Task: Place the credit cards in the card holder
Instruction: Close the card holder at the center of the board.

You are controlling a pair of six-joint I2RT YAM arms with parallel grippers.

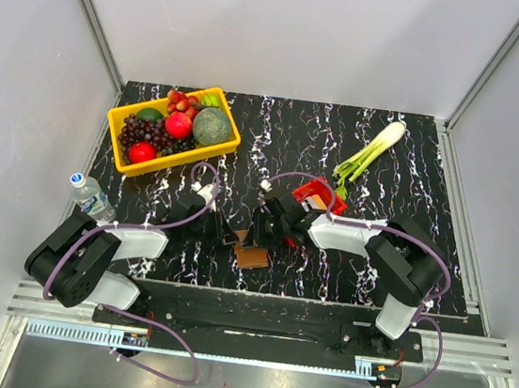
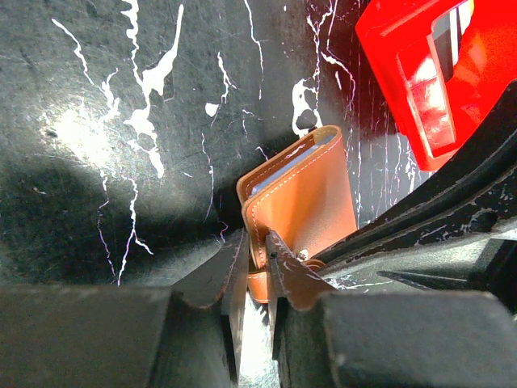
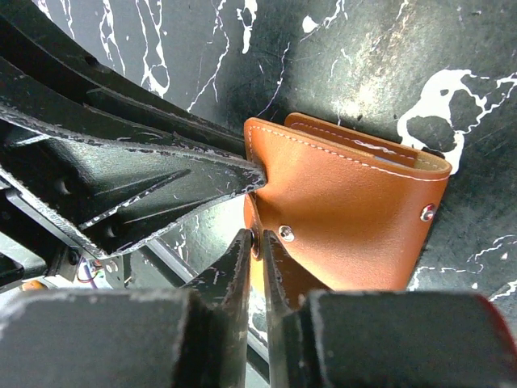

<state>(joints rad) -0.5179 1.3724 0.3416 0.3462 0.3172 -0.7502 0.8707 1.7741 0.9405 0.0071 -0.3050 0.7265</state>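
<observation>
Black marbled tabletop [image 1: 385,172] carries the brown wallet [image 2: 307,198] near its front edge, only partly hidden from above by both arms. Red bin [image 2: 396,56] beside it is cut off, contents unclear. Left gripper [image 2: 257,257] and right gripper [image 3: 257,246] each pinch the wallet's edge, jaws nearly together.
</observation>
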